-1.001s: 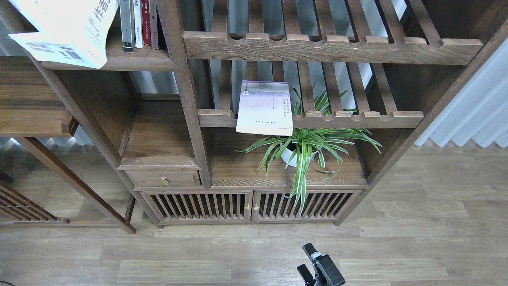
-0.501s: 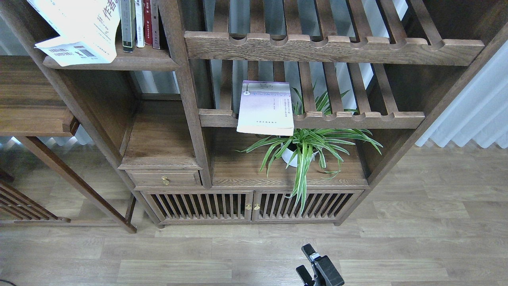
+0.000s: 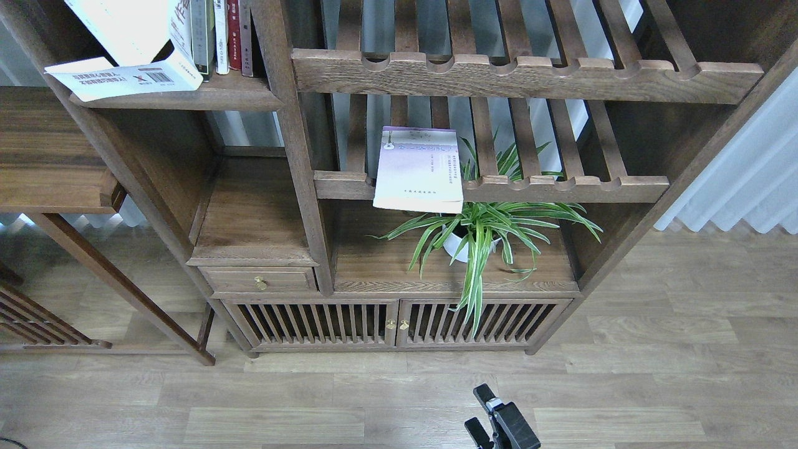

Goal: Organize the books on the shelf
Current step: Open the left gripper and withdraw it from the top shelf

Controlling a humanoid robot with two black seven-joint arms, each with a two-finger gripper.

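A gripper (image 3: 489,415) is seen low at the bottom centre of the frame, over the floor; which arm it belongs to cannot be told for certain, though it is taken for the right one, and its two dark fingers appear parted with nothing held. The other gripper is not in view. At the upper left, the large white book (image 3: 128,59) has been swung further onto the shelf (image 3: 187,98) than half a second ago: its barcoded back now faces out at the shelf's front edge, its upper part tipped against the upright spines (image 3: 218,34). Its corner is seen overhanging the shelf's left end. The placing is judged nearly done, though squaring up is probably wanted. The lavender-white book (image 3: 419,169) is left unmoved on the slatted rack (image 3: 561,187) at centre, above the spider plant (image 3: 480,231), and is judged the next to be fetched.
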